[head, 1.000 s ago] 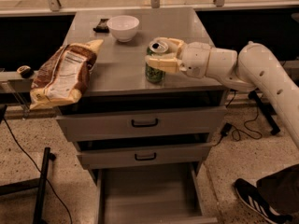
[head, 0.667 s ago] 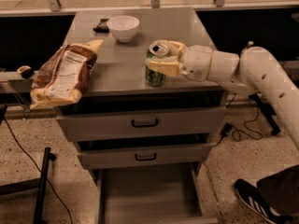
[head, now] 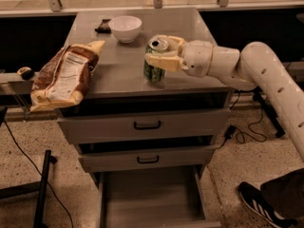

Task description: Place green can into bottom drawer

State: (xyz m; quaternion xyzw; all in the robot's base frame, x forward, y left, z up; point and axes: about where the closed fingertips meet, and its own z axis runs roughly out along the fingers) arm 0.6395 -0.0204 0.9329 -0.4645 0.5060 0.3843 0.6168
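Note:
The green can [head: 153, 73] is held upright just above the grey cabinet top [head: 118, 65], right of centre, its silver top showing. My gripper [head: 155, 51] reaches in from the right and is shut on the can's upper half, with one pale finger [head: 160, 61] across its front and the other behind it. The bottom drawer [head: 149, 201] is pulled out below, a wide shallow tray with a bare grey floor. It lies well under the can and slightly to the left.
A white bowl [head: 125, 27] and a small dark object [head: 103, 25] sit at the back of the top. A bag of bread [head: 64, 75] overhangs the left edge. Two upper drawers [head: 147, 125] with black handles are closed. A shoe [head: 259, 203] is on the floor at the right.
The gripper and can have shifted very slightly left and up. Nothing else moved.

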